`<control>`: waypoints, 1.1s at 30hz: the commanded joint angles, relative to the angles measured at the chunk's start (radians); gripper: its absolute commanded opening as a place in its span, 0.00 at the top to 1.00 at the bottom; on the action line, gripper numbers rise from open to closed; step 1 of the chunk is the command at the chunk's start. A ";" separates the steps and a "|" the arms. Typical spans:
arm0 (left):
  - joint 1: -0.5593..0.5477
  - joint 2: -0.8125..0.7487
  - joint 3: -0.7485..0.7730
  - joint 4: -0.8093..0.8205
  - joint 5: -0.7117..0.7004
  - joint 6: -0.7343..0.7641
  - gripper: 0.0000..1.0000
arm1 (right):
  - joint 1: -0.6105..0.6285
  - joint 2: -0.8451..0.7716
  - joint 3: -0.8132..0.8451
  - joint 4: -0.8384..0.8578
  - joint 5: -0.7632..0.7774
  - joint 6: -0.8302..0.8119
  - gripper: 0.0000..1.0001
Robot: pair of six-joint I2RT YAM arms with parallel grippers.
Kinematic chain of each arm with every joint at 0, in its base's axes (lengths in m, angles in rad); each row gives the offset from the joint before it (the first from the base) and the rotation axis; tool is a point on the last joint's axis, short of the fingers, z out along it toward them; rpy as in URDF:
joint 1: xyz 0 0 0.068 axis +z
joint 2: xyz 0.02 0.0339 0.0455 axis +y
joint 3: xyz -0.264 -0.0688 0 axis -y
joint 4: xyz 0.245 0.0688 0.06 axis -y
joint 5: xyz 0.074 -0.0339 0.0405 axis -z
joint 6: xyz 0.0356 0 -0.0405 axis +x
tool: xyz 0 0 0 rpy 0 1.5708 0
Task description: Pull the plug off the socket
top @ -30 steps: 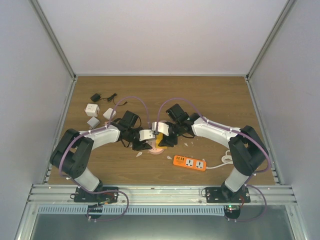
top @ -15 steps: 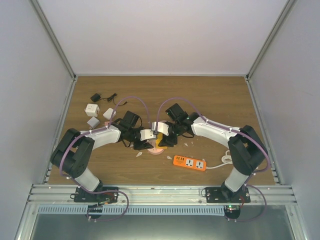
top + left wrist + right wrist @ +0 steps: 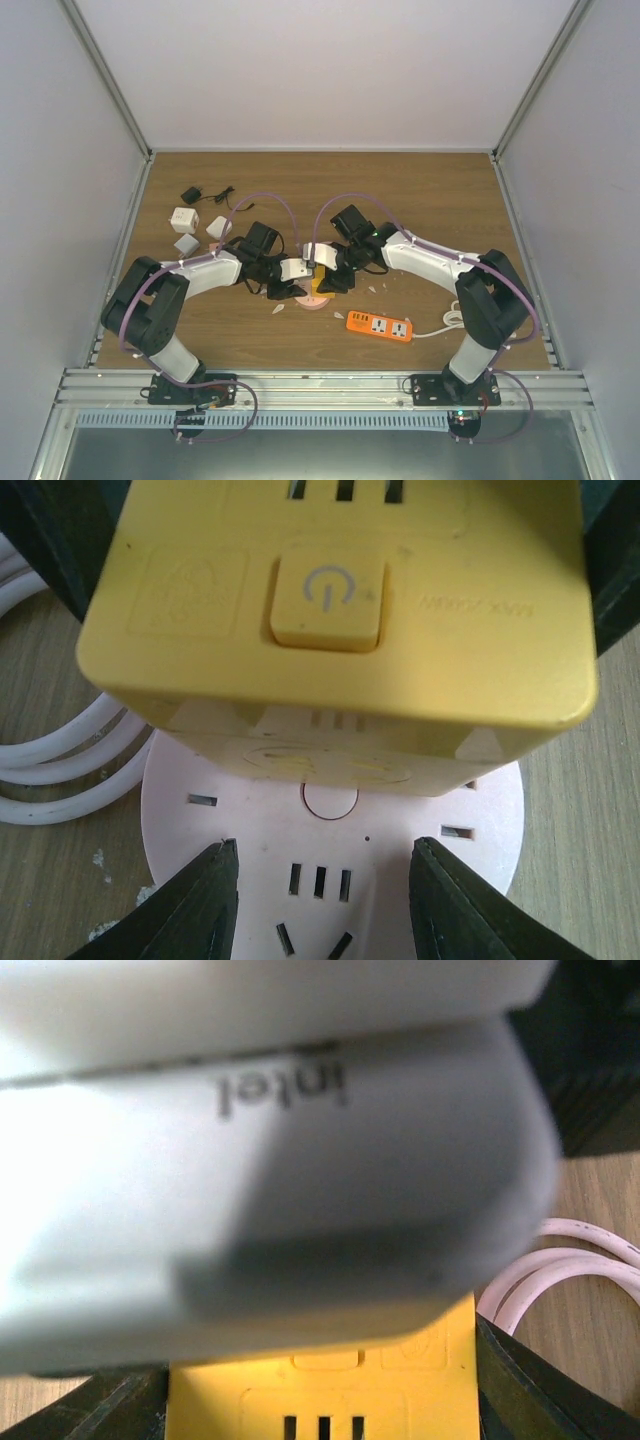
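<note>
Yellow hard plastic: the plug block (image 3: pixel 340 610) is filling the upper half of the left wrist view, power button facing the lens. It is sitting over the upper part of the pink round socket (image 3: pixel 490 810). Whether its pins are seated or part-way out, I am not seeing.

My right claw (image 3: pixel 318 1400) is clamping the block. Its dark fingers (image 3: pixel 90 1405) are pressing in from the lower corners of the right wrist view, with yellow between them. (Most of that view is being blocked by a blurred white-grey housing (image 3: pixel 270 1160) marked "intel".)

My left claw (image 3: pixel 320 865) is standing part-way open at the bottom of its view, tips over the socket's face, gripping nothing between them. Whether they are bearing down on the disc, I cannot tell.

Handling, as I am judging it: the block is looking rigid, light and smooth-sided, likely slippery, so its flat opposite faces are offering the best hold. The pins are probably gripping tightly, so I am favouring a straight pull; a tilt is risking a bend. The socket is looking light, with a springy white cable (image 3: pixel 60 770) coiling at left, so it is needing holding down.
</note>
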 commanded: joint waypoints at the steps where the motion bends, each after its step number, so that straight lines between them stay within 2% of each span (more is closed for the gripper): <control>1: -0.018 0.070 -0.034 -0.108 -0.121 0.050 0.52 | 0.036 -0.069 0.024 0.114 -0.066 -0.021 0.71; 8: -0.019 0.093 -0.030 -0.115 -0.137 0.048 0.52 | 0.052 -0.084 -0.018 0.146 -0.005 -0.038 0.71; 20: -0.020 0.104 -0.029 -0.121 -0.148 0.045 0.52 | 0.070 -0.124 -0.040 0.163 -0.004 -0.040 0.71; 33: -0.020 0.120 -0.023 -0.129 -0.170 0.049 0.52 | 0.090 -0.162 -0.043 0.170 0.064 -0.065 0.71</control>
